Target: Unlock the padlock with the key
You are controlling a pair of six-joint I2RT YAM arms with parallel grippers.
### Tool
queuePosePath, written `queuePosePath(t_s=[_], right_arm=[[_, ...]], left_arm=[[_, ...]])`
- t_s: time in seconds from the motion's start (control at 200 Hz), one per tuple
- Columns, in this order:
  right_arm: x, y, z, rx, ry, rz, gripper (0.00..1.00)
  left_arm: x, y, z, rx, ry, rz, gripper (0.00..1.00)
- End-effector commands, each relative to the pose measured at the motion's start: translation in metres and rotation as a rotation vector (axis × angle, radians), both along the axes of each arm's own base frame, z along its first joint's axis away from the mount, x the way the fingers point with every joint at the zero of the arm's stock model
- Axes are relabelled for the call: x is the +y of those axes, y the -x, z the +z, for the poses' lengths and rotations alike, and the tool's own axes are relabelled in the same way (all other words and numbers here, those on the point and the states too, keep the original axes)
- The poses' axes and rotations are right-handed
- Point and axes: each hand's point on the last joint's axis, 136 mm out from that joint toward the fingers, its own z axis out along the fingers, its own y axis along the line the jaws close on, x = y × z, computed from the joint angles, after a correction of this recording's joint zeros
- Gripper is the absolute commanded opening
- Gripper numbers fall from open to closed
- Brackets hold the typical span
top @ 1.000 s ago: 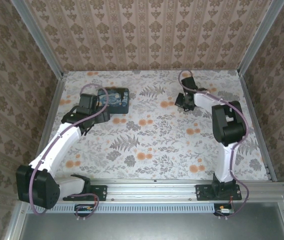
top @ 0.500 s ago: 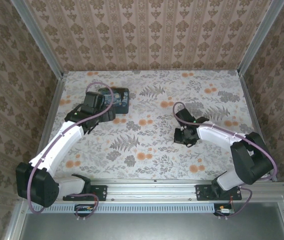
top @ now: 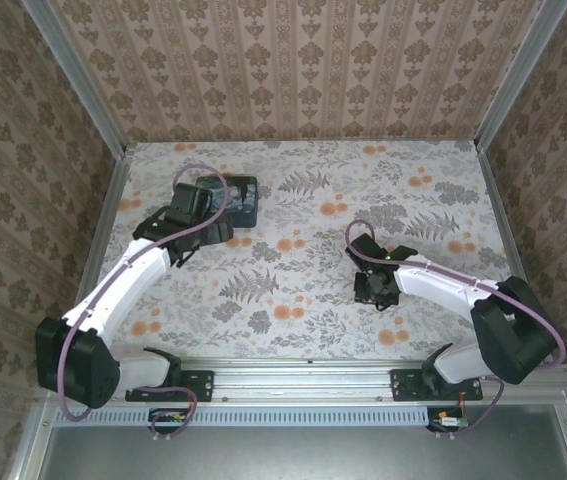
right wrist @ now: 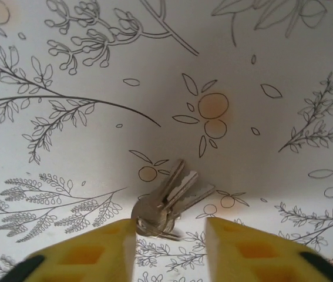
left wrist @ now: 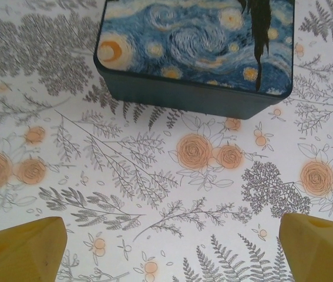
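Item one, my right pincer (right wrist: 171,238): yellow fingers (right wrist: 96,252) parted to a moderate gap, nothing clamped between them, tips low over the cloth. It stands well apart from the blue swirl-painted box (top: 238,195), to the right of it and nearer my bases in the overhead view. Item two, key bunch (right wrist: 167,200): three slim metal keys fanned from one ring, lying flat on the cloth. The ring sits at the mouth of that gap, close against the inner edge of the finger on the left of the wrist view; I cannot tell whether it touches. The blades point away from the pincer, so the bunch too lies far right of the box. Item three, my left pincer (left wrist: 169,258): fingers spread very wide, holding nothing, just short of the box and not touching it, facing the box's dark near wall. Item four, the box itself: rectangular, rounded corners, lid painted with blue swirls, yellow orbs and a dark tree shape. Item five, table (top: 293,260): pale cloth printed with grey ferns and orange flowers, running out from the box on all sides. Item six, walls (top: 293,70): brown patterned paper behind the box and down both flanks.
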Motion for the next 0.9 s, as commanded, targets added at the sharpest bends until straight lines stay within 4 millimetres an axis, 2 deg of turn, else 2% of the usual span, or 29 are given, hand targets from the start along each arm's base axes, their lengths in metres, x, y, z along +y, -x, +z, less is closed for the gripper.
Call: queuePosePath(t_s=[0.0, 0.075, 0.175, 0.31, 0.405, 0.52, 0.605, 0.685, 0.895], right_arm=[[0.02, -0.028, 0.034, -0.1, -0.04, 0.063, 0.45], [0.044, -0.05, 0.062, -0.19, -0.09, 0.132, 0.54], [0.079, -0.074, 0.08, -0.243, -0.174, 0.212, 0.6], [0.127, -0.111, 0.089, -0.294, -0.267, 0.299, 0.62], [0.149, -0.134, 0.088, -0.305, -0.279, 0.32, 0.62], [0.174, -0.147, 0.082, -0.319, -0.352, 0.335, 0.62], [0.19, -0.152, 0.077, -0.327, -0.417, 0.348, 0.63], [0.203, -0.155, 0.074, -0.333, -0.458, 0.371, 0.65], [0.203, -0.158, 0.069, -0.332, -0.443, 0.378, 0.67]], left_arm=[[0.012, 0.005, -0.024, 0.106, 0.08, 0.09, 0.95], [0.029, -0.005, -0.034, 0.118, 0.19, 0.171, 0.95], [0.051, -0.032, -0.038, 0.07, 0.305, 0.236, 0.95], [0.063, -0.073, -0.036, 0.025, 0.333, 0.21, 0.94], [0.07, -0.103, -0.028, -0.019, 0.342, 0.195, 0.95], [0.08, -0.148, -0.018, -0.091, 0.264, 0.16, 0.95], [0.076, -0.177, -0.017, -0.102, 0.28, 0.07, 0.95], [0.066, -0.194, -0.021, -0.087, 0.303, -0.008, 0.94], [0.035, -0.213, -0.046, 0.035, 0.312, -0.174, 0.93]])
